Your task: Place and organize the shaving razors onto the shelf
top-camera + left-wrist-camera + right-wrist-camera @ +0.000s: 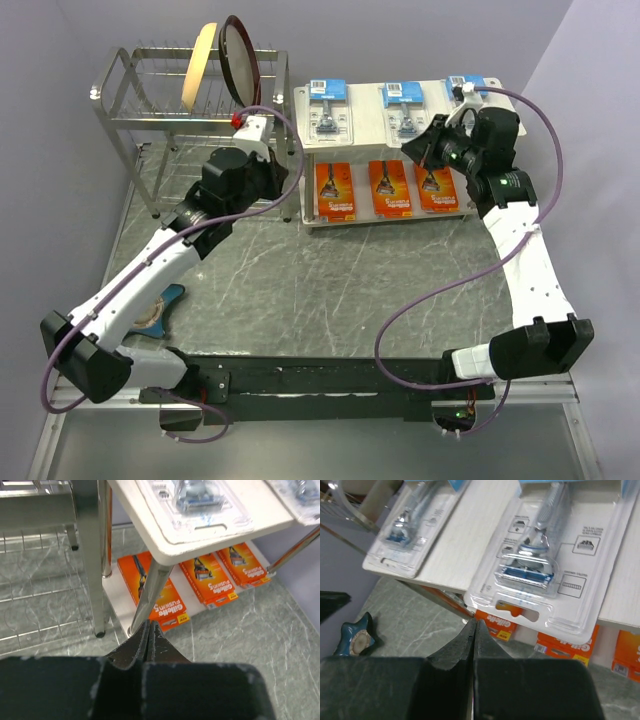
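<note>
Trouble is most likely to be caused when the arms are drawn away. All six shaving razors are laid on the shelf (pixel 363 200): three clear packs (pixel 330 108) on the top board (pixel 368 118) and three orange packs (pixel 390 188) on the lower one. Both pairs of fingers are pressed fully together, and nothing is held by either.

The left fingers (pixel 142 640) are pointed at the front left leg (pixel 150 587), close to it. If they are swung sideways, the leg could be struck, the light shelf shoved and the rows disturbed. The right fingers (pixel 465 640) are held just below the top board's front edge, where the middle clear pack (pixel 540 565) is seen to overhang slightly. If they are raised before being pulled back, that pack could be tipped off.

The table (pixel 330 290) is topped in grey-green marbling. A chrome dish rack (pixel 160 110) with two plates (pixel 203 65) is set at the back left, and a blue star-shaped object (pixel 165 300) is left beside the left arm. Pale lilac walls are seen around.
</note>
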